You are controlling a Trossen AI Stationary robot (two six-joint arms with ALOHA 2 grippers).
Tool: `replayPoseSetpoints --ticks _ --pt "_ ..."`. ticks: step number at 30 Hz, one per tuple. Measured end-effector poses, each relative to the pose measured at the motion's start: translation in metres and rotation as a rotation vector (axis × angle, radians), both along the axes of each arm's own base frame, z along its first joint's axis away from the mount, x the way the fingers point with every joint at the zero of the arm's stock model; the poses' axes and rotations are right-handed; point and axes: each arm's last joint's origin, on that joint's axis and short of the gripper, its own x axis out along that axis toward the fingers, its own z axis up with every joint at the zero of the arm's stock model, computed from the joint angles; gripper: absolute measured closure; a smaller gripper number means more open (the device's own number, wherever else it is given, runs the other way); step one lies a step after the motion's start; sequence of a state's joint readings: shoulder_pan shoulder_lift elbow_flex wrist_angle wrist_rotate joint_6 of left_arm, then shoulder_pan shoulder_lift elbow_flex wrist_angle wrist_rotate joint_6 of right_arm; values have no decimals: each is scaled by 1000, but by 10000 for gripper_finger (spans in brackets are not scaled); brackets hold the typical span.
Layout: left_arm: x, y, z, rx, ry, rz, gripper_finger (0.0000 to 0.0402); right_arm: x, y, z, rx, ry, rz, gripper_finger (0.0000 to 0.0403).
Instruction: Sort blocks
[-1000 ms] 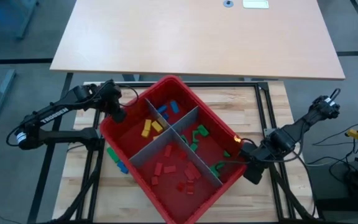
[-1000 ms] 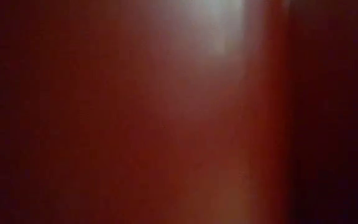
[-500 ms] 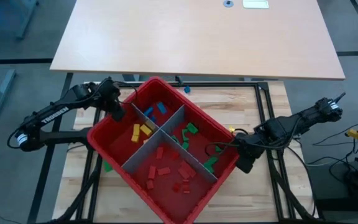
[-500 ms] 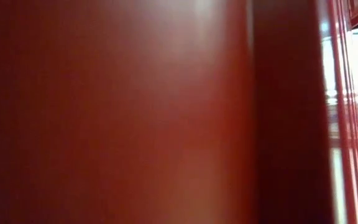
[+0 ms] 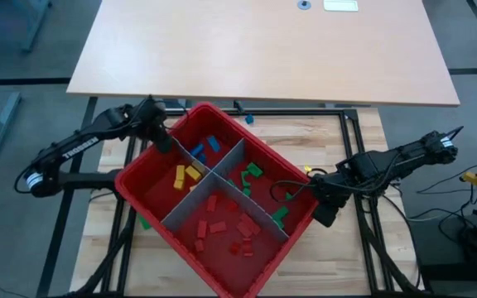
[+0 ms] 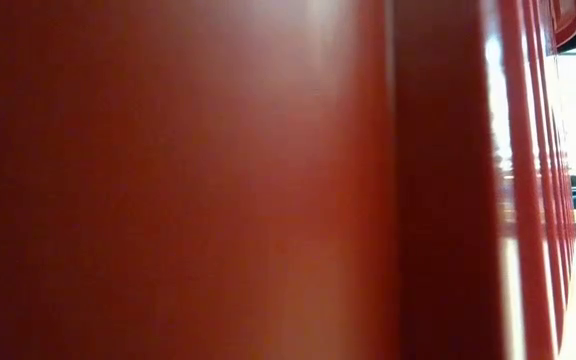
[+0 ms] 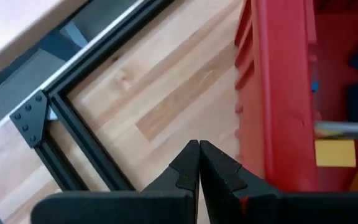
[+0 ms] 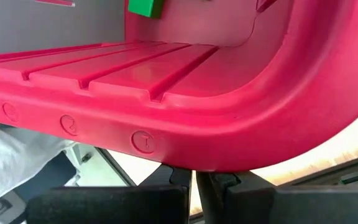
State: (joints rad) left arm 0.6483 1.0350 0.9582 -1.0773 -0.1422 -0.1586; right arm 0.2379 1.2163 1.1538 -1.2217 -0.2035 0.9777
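Overhead, a big red bin (image 5: 222, 199) set askew on the wooden table (image 5: 363, 257), split into four compartments by grey dividers (image 5: 214, 178). Blocks (image 5: 222, 225) sorted inside: red ones in the near compartment, green (image 5: 253, 170) on the right, yellow (image 5: 185, 174) on the left, blue (image 5: 214, 143) at the far corner. One green block (image 5: 143, 222) loose on the table just beside the bin's left wall, another blue one (image 5: 248, 119) past the far corner.

Left gripper (image 7: 199, 167) outside the bin's far-left rim, jaws pressed together on nothing, tips over bare wood. Right gripper (image 8: 197, 180) low at the bin's right corner, under the rim; jaws closed, with only a thin gap showing and no visible hold on the plastic.

White lettering "TROSSEN" readable on the left arm (image 5: 77, 146). Small embossed circles with digits along the bin's rim in the right wrist view, too faint to read with certainty. Low view filled by the bin's red wall.
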Motion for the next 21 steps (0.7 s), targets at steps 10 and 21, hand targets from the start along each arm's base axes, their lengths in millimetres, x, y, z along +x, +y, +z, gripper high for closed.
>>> replayPoseSetpoints --ticks 10,21 --pt "18 23 8 1 35 -42 401 1 -5 0 15 7 -23 403" --pt "11 28 29 -17 132 -50 401 -4 -36 4 -134 -14 -139 402"
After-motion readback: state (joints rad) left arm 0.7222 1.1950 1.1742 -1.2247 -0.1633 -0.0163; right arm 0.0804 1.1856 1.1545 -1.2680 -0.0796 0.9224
